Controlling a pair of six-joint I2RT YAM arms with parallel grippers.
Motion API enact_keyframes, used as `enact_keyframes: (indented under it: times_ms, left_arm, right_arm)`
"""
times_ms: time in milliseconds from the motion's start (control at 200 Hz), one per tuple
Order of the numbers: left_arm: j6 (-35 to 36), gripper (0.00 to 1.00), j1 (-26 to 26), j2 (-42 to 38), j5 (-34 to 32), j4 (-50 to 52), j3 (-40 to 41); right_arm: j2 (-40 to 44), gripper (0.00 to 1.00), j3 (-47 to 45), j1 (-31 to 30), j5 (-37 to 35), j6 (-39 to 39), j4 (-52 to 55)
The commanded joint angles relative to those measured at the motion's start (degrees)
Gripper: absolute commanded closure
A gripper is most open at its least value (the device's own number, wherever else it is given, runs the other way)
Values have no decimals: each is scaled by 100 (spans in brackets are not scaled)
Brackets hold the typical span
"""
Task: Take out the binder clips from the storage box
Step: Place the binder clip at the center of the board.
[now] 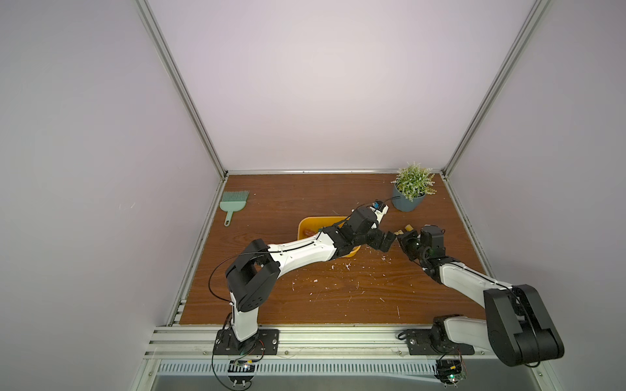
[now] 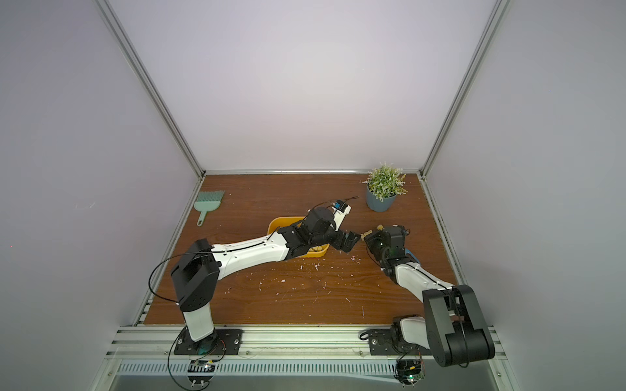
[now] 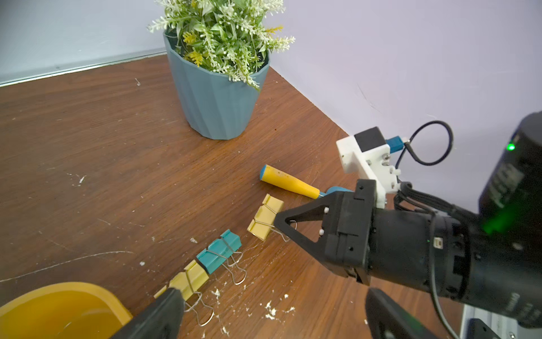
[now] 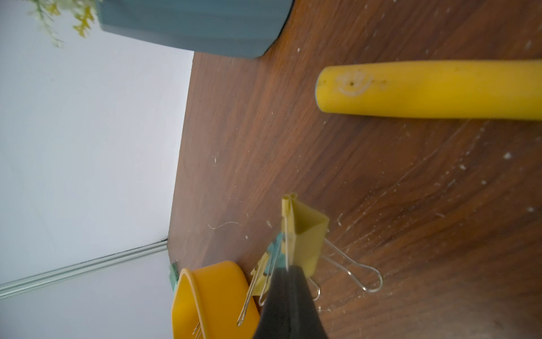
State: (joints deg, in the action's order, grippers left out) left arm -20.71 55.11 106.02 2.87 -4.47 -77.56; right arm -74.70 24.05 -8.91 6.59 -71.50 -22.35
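The yellow storage box (image 1: 315, 225) (image 2: 284, 223) sits mid-table, mostly under my left arm; its corner shows in the left wrist view (image 3: 58, 305). A pink binder clip (image 1: 309, 232) lies inside it. To the box's right three binder clips lie in a row on the wood: yellow (image 3: 189, 278), teal (image 3: 218, 254), yellow (image 3: 265, 217). My right gripper (image 4: 289, 270) (image 3: 281, 221) is shut on the wire handle of that last yellow clip (image 4: 305, 232). My left gripper (image 3: 272, 317) (image 1: 389, 242) hovers open just right of the box, nothing between its fingers.
A blue-grey plant pot (image 1: 408, 199) (image 3: 217, 99) stands at the back right. A yellow-handled tool (image 3: 289, 182) (image 4: 434, 91) lies just beyond the clips. A green brush (image 1: 233, 203) lies at the back left. White specks litter the wood. The right wall is close.
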Motion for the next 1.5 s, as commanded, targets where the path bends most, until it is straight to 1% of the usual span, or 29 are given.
enact_keyframes:
  times_ms: [0, 165, 370, 625, 691, 786, 956, 991, 1041, 1101, 1291, 1496]
  left_arm:
    - [82, 0, 0, -161, -191, -76, 117]
    - [119, 0, -3, -134, 24, -40, 154]
    - [165, 0, -2, -171, -30, -27, 195]
    - [155, 0, -4, -182, -2, -1, 193]
    - [154, 0, -6, -195, 19, 21, 211]
    - [164, 0, -1, -220, 38, 42, 228]
    - [160, 0, -2, -239, 35, 33, 259]
    - [159, 0, -1, -239, 42, 31, 259]
    - [155, 0, -6, -234, 43, 23, 259]
    - [148, 0, -1, -231, 47, 23, 250]
    - [164, 0, -10, -261, 30, 58, 265]
    - [166, 0, -9, -289, -30, 45, 329]
  right_arm:
    - [-232, 100, -6, 21, 121, -523, -636]
    - [-640, 100, 113, 27, 342, -653, -970]
    - [-814, 100, 40, 29, -3, -963, -941]
    - [-1077, 100, -1, 28, 83, -1287, -1215]
    - [-1121, 92, -15, 21, 132, -1287, -1316]
    - [-1106, 89, 11, 21, 167, -1286, -1259]
    - [-923, 88, -19, 19, -32, -1287, -1076]
    - [-888, 86, -23, 25, -48, -1286, -1049]
    - [-840, 81, -23, 15, -53, -1286, -1010]
    - [-798, 78, -23, 21, 1, -1272, -974]
    - [-654, 78, -28, 14, 369, -1010, -853]
    - [-544, 77, 84, 20, 593, -379, -424]
